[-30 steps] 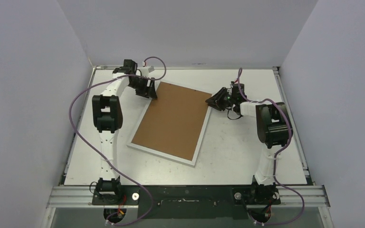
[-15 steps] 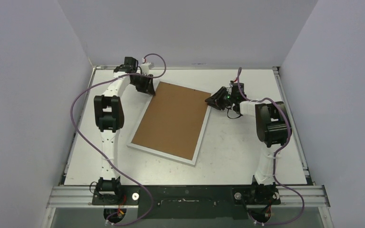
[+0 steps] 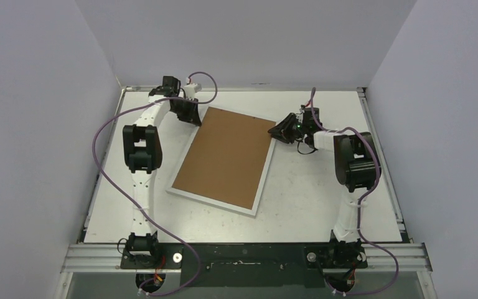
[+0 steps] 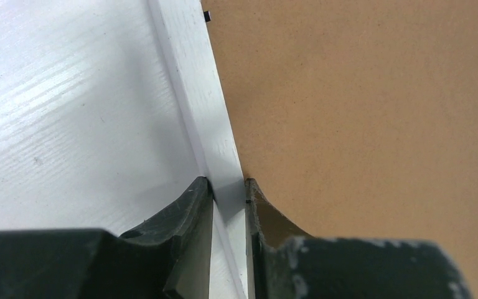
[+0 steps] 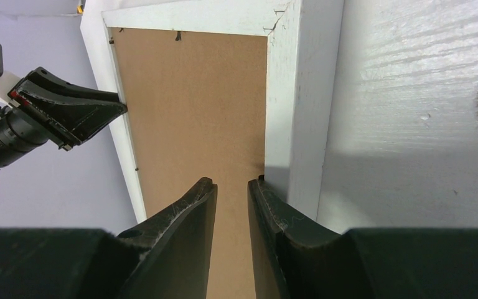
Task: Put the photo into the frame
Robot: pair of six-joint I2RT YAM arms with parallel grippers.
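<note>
The white frame [image 3: 262, 184] lies face down and askew in the middle of the table, its brown backing board [image 3: 227, 159] facing up. The photo is hidden. My left gripper [image 3: 194, 118] is at the frame's far left corner. In the left wrist view the left gripper [image 4: 227, 184] is shut on the white rail of the frame [image 4: 196, 75], one finger against each side. My right gripper [image 3: 275, 132] is at the far right corner. In the right wrist view the right gripper [image 5: 232, 182] has a narrow gap with only the backing board [image 5: 193, 106] showing through, its right finger beside the rail of the frame [image 5: 283, 93].
The white table [image 3: 311, 199] is enclosed by pale walls on three sides, with raised rails along its left and right edges. Purple cables loop from both arms. The left gripper [image 5: 68, 112] shows across the frame in the right wrist view.
My left gripper has shifted slightly towards the far left at the frame's corner and its jaws have closed onto the white rail. The right arm has barely moved.
</note>
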